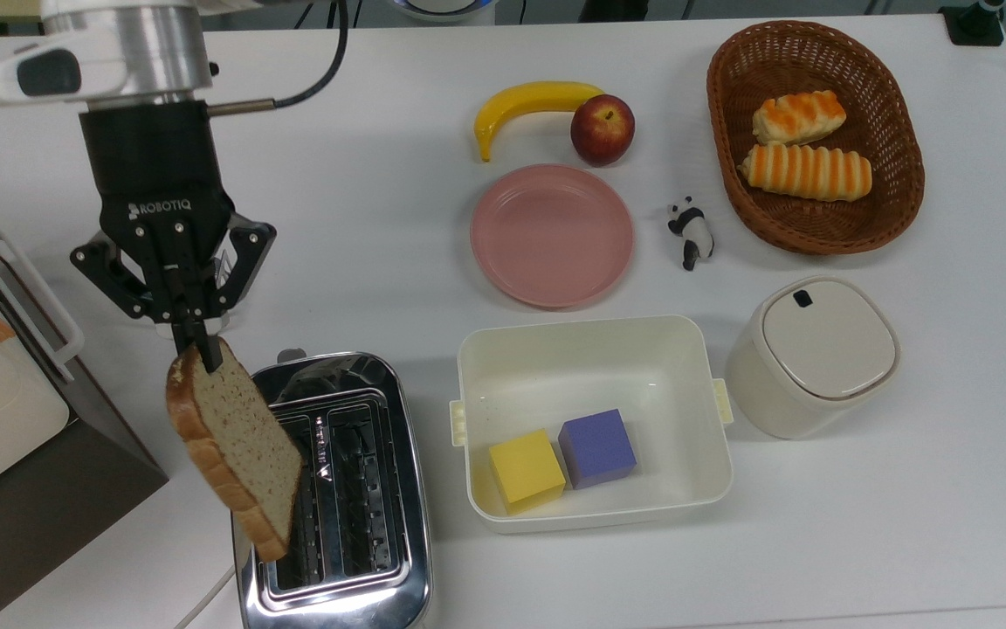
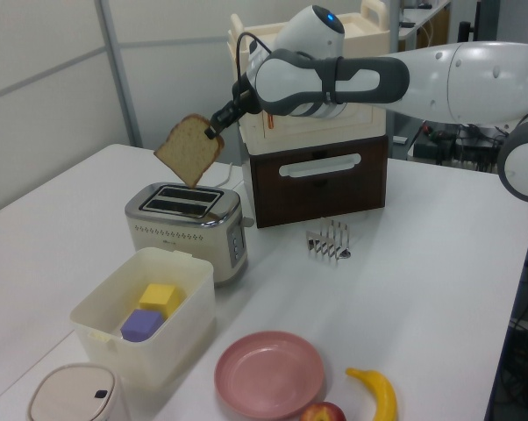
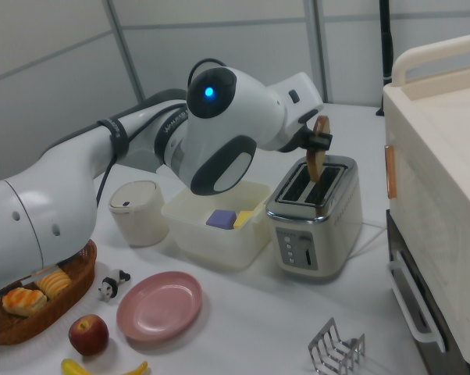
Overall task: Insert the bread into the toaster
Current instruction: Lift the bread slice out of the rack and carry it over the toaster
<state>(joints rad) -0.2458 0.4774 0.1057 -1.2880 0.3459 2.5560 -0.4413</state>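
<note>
Bread (image 1: 237, 450), pinched at its twelve o'clock edge by the gripper (image 1: 198, 342), hangs above the toaster (image 1: 333, 489), not yet lowered in.

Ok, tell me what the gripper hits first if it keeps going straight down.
Probably the toaster: the gripper hangs above it holding the bread, whose lower edge would likely reach a slot first.
</note>
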